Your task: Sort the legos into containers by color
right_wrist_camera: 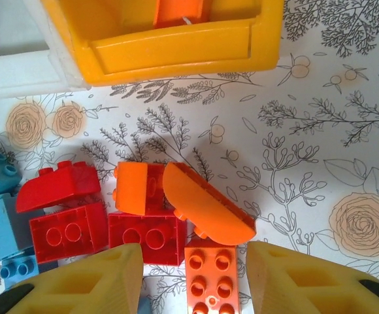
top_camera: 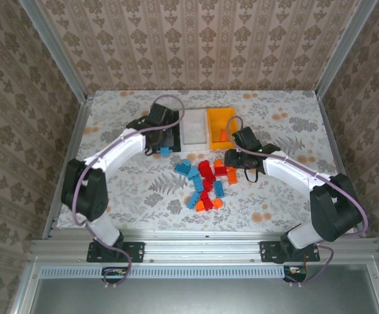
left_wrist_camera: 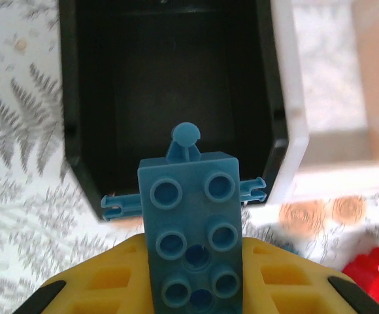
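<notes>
The mixed legos (top_camera: 204,183) lay heaped mid-table. Over them the right gripper (right_wrist_camera: 193,255) hung with its jaws apart, astride an orange brick (right_wrist_camera: 211,278), gripping nothing. Further out, the left gripper (left_wrist_camera: 193,278) was clamped on a blue brick (left_wrist_camera: 189,222) at the black bin's (left_wrist_camera: 72,131) near rim. Beside it stood the white bin (top_camera: 194,127) and then the orange-yellow bin (right_wrist_camera: 176,59).

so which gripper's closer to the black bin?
Left. The left gripper holds a blue brick right at the black bin's near edge; the right gripper sits over the brick pile, in front of the orange bin.
</notes>
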{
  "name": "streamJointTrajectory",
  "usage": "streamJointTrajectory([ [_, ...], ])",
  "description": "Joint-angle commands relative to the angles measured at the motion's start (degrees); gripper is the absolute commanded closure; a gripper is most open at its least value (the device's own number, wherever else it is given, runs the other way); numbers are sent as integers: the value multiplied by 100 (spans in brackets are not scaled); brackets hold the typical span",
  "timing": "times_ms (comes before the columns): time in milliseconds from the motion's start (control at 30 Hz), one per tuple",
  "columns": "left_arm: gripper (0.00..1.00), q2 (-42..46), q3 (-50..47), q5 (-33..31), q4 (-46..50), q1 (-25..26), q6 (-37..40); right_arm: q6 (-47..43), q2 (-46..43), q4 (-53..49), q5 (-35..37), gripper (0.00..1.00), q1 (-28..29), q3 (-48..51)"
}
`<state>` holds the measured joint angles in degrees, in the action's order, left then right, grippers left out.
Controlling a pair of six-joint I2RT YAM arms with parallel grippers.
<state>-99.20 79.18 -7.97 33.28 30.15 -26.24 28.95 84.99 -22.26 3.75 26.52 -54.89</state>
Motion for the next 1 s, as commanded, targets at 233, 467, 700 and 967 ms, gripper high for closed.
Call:
streamJointTrajectory([
  [233,69,-1577,1961,37,728,-323,526,181,-134,95,-216,52,140,194],
  [467,49,-1725,2056,119,629,-377,565,92,-45,17,-323,48,362,122],
  [700,32,-1328,2088,428,609,-370,621,-190,338,-261,-197,42,925,-260],
  [967,15,862,-351,1783,-701,-370,-22,-604,1054,-604,-140,38,1386,-773],
])
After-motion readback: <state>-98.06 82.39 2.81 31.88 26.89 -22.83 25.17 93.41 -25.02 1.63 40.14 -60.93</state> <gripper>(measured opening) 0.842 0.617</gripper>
